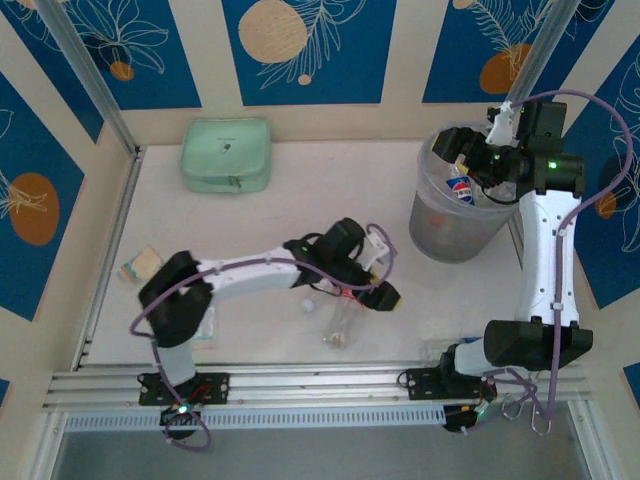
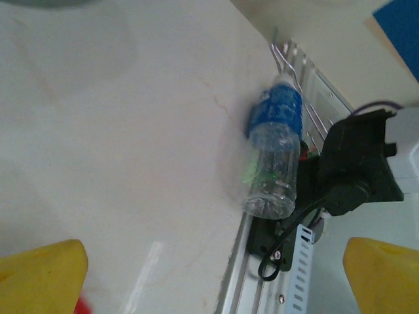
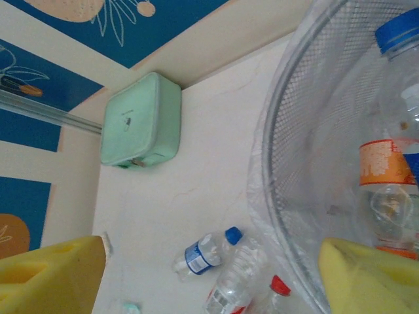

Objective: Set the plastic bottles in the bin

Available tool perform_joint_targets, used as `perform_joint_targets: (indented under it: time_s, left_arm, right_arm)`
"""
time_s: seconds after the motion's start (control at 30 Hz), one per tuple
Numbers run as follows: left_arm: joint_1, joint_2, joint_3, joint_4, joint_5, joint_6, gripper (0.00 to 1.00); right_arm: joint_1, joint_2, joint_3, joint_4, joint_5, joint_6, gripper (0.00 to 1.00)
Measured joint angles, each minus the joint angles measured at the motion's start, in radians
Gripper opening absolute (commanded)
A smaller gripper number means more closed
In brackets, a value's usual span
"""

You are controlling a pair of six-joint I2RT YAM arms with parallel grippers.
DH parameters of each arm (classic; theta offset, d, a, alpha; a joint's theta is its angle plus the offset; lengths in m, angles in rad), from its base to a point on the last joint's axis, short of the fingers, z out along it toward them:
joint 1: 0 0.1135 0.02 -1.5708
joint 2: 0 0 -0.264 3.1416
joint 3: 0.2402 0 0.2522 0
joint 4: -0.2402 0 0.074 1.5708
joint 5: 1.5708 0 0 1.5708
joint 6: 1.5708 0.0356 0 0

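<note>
The bin (image 1: 440, 225) stands at the back right with a blue-labelled bottle (image 1: 462, 188) inside. My right gripper (image 1: 497, 135) hovers over its far rim, open and empty. In the right wrist view the bin's meshed wall (image 3: 288, 163) holds an orange-labelled bottle (image 3: 386, 170); beside the bin on the table lie a blue-capped bottle (image 3: 204, 252), a clear one (image 3: 236, 281) and a red-capped one (image 3: 278, 288), seen between the open right gripper (image 3: 209, 281). My left gripper (image 1: 385, 297) is low over mid-table, open, near a clear bottle (image 1: 340, 325). A blue-labelled bottle (image 2: 276, 150) lies ahead of the left gripper (image 2: 216, 281), by the rail.
A mint green pouch (image 1: 226, 155) sits at the back left, also seen from the right wrist (image 3: 141, 121). Small packets (image 1: 140, 265) lie at the left edge. The metal rail (image 1: 320, 380) and the right arm's black base (image 2: 357, 163) border the near side.
</note>
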Motion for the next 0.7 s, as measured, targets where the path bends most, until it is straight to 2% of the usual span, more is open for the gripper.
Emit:
perform_joint_targets:
  time_s: [0.33,0.53,0.7]
  left_arm:
    - [-0.090,0.316,0.213,0.141,0.121,-0.084,1.00]
    - [-0.140,0.423,0.328,0.116,0.133,-0.086,1.00]
    - [-0.168,0.475,0.411,0.021,0.132,-0.056,0.98]
  right_arm:
    - [-0.007,-0.003,0.000,0.007,-0.046,0.007,0.82]
    - [-0.027,-0.011,0.000,0.007,-0.055,0.006,0.82]
    - [-0.036,-0.014,0.000,0.008,-0.060,0.003,0.81]
